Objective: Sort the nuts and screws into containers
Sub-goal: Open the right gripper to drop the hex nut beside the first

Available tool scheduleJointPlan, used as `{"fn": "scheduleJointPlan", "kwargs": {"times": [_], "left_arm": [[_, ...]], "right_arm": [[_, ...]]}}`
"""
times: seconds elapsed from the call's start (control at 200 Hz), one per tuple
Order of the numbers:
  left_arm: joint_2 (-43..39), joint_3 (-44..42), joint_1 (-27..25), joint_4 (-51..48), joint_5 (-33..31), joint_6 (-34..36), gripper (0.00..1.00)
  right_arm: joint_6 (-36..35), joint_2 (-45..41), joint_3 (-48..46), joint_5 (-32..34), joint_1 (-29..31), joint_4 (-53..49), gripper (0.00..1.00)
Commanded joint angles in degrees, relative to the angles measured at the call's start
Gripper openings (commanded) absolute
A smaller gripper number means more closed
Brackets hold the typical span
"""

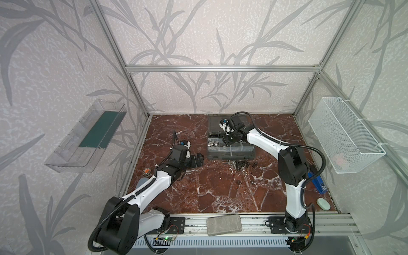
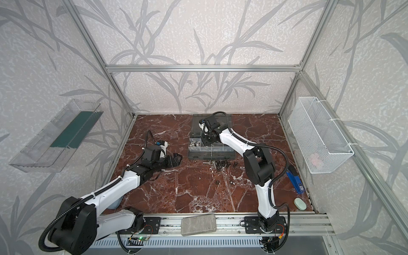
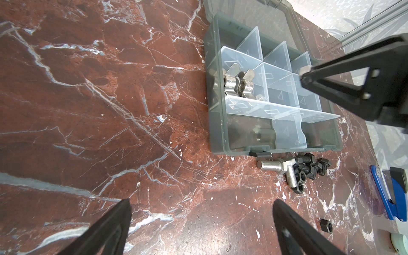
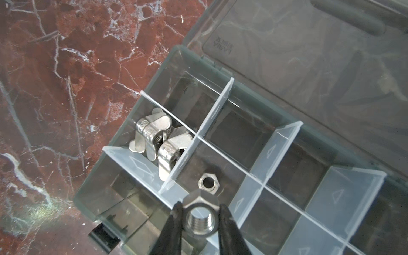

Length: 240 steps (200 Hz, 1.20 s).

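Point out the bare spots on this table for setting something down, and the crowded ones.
Free: the table far left, between the left end effector and the back wall; also the near middle between the arm bases. Crowded: screws piled before the case, two loose nuts nearer, a blue tool by the right wall.

Counter (image 2: 198, 198): red marble. Grey organizer case (image 2: 212, 156), lid open, stands at the back. The right hand (image 2: 204, 143) is over its cells (image 2: 221, 148). Pile of screws and nuts (image 2: 221, 165) just in front of the case; two loose nuts (image 2: 217, 182) nearer. Left hand (image 2: 179, 157) is left of the case. Blue tool (image 2: 295, 182) by the right edge.
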Motion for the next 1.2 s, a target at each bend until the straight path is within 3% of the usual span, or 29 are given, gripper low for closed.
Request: {"fn": "scheduleJointPlan", "kwargs": {"times": [0.0, 0.27, 0.55, 0.74, 0.965, 1.195], "left_arm": [[-1.1, -0.2, 0.3, -1.3, -0.9, -0.1, 0.98], [-0.8, -0.2, 0.5, -1.2, -0.8, -0.1, 0.98], [-0.7, -0.5, 0.4, -0.6, -0.5, -0.2, 0.98], [-0.8, -0.6, 0.5, -0.5, -0.3, -0.3, 0.98], [-1.6, -0.9, 0.5, -0.6, -0.5, -0.4, 0.98], [-1.4, -0.9, 0.6, 0.0, -0.5, -0.5, 0.98]], "right_arm": [[0.7, 2.0, 3.0, 1.3, 0.0, -1.7, 0.00], [0.7, 4.8, 4.6, 1.7, 0.1, -2.8, 0.05], [-0.3, 6.5, 7.2, 1.5, 0.1, -6.0, 0.35], [-0.9, 4.6, 6.3, 1.0, 0.2, -6.1, 0.45], [-2.0, -4.4, -1.3, 0.9, 0.2, -4.1, 0.48], [-1.5, -17.4, -15.0, 0.6, 0.5, -4.2, 0.50]]}}
